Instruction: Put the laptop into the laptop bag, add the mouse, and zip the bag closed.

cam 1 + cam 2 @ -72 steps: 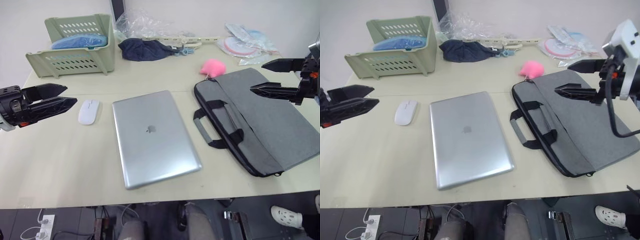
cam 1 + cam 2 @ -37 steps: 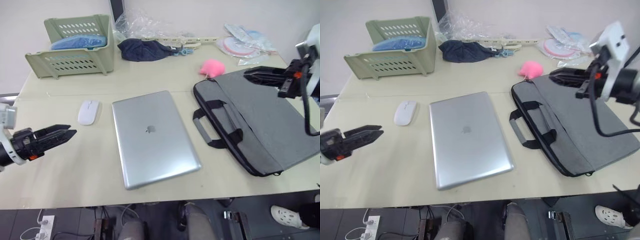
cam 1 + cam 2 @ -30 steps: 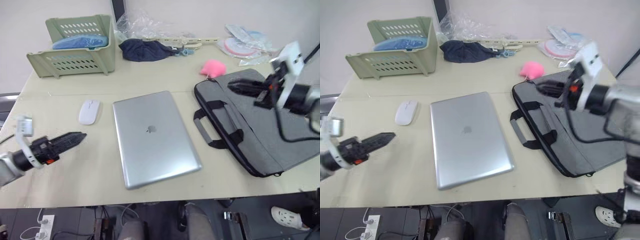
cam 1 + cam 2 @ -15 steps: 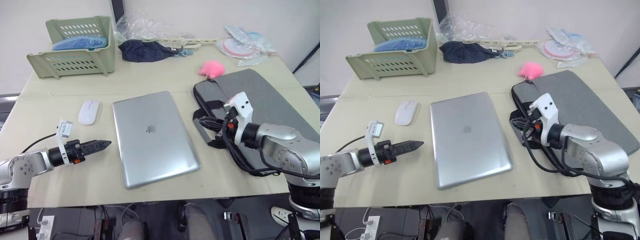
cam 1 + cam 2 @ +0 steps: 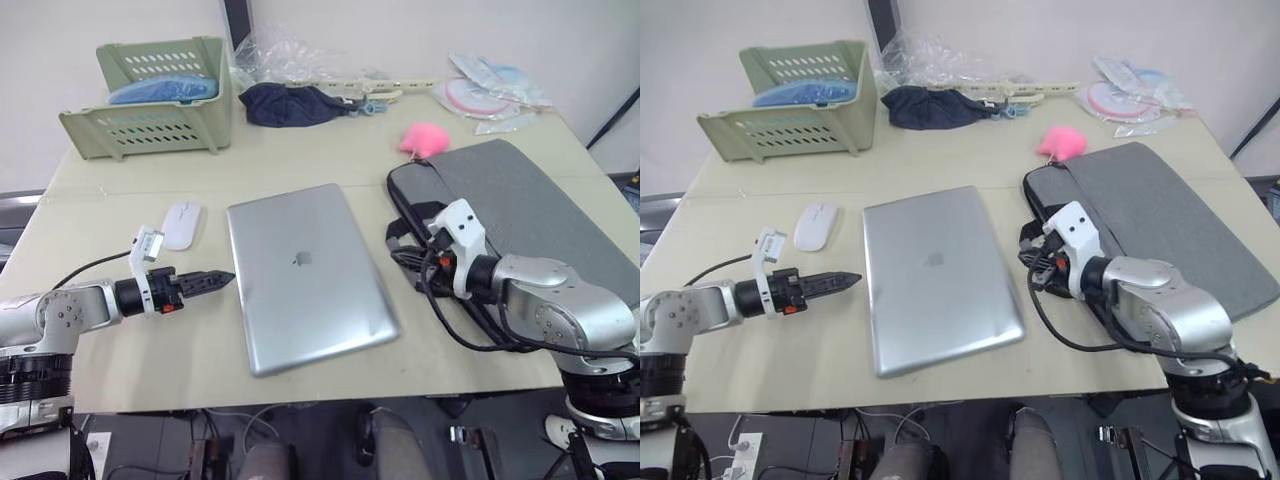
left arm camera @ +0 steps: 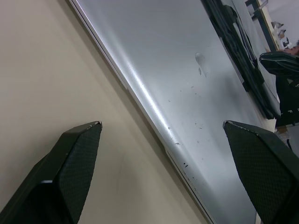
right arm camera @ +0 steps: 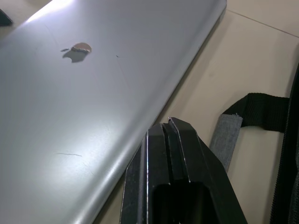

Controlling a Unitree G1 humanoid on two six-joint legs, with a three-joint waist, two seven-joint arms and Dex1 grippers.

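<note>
Laptop lies closed and flat at the middle of the table, lid up, dark logo at its centre. Working left to right: my left gripper sits low over the table just beside the laptop's left edge, tips pointing right at that edge; in the left wrist view my two fingers stand wide apart with nothing between them, the laptop's edge running across the gap. Mouse rests on the table just far of my left gripper and left of the laptop, untouched. At the far left is a green basket with something blue inside. Along the far edge lie a dark cloth and some clear plastic wrapping. Right of the laptop, my right gripper is low between the laptop's right edge and the laptop bag, close by the bag's black handles; in the right wrist view its fingers are pressed together, empty, above the strip of bare table beside the laptop's right edge. Bag lies flat at the right, grey, nothing in it that I can see. A pink plush toy touches the bag's far corner. Far right holds packets in plastic.
</note>
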